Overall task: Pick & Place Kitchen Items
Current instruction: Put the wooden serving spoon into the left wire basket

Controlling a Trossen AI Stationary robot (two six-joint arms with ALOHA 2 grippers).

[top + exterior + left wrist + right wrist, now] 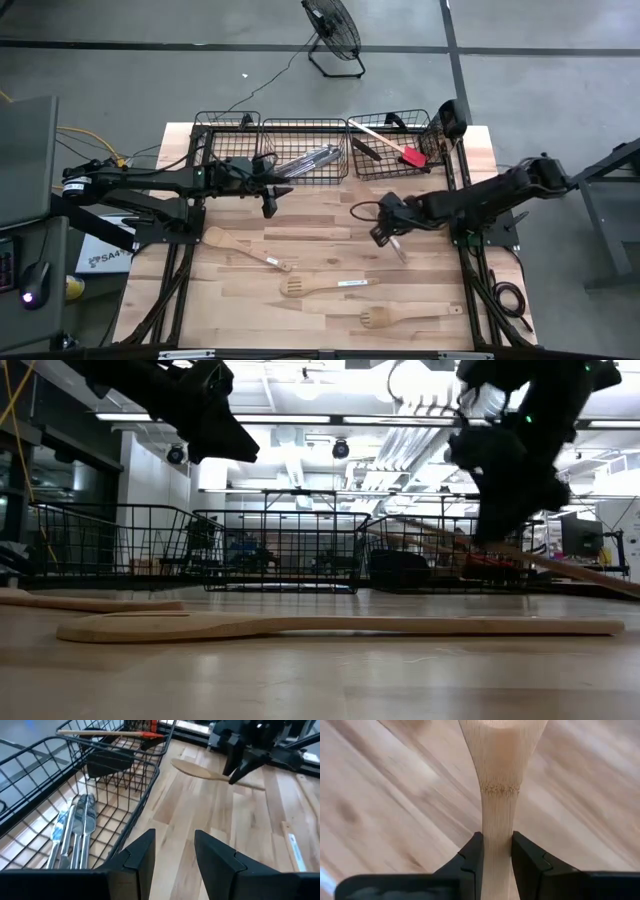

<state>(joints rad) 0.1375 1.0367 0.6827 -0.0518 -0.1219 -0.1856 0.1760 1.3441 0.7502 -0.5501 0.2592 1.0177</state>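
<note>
My right gripper (384, 234) hangs over the table's middle right, shut on a pale wooden spoon (496, 780); it also shows in the low view (500, 510). The spoon's bowl (186, 767) shows in the left wrist view. My left gripper (270, 207) is open and empty (174, 840), just in front of the middle wire basket (305, 128). That basket holds silver cutlery (310, 158). A wooden spoon (245, 248), a slotted spatula (320, 286) and a forked wooden spatula (400, 317) lie flat on the table. My right gripper pinches the spoon's neck (496, 822), just below the bowl, between its two fingers (472, 852), one on each narrow edge. The fingers come from above, slanting down, across the spoon. The spoon is tilted and its handle (580, 573) slopes down away from the gripper; whether the handle's end touches the table does not show.
Three black wire baskets line the far edge: the left one (225, 128), the middle one, and the right one (440, 128) with a red-headed spatula (410, 155) and a black-handled tool (365, 150). Bare wood lies between the two grippers.
</note>
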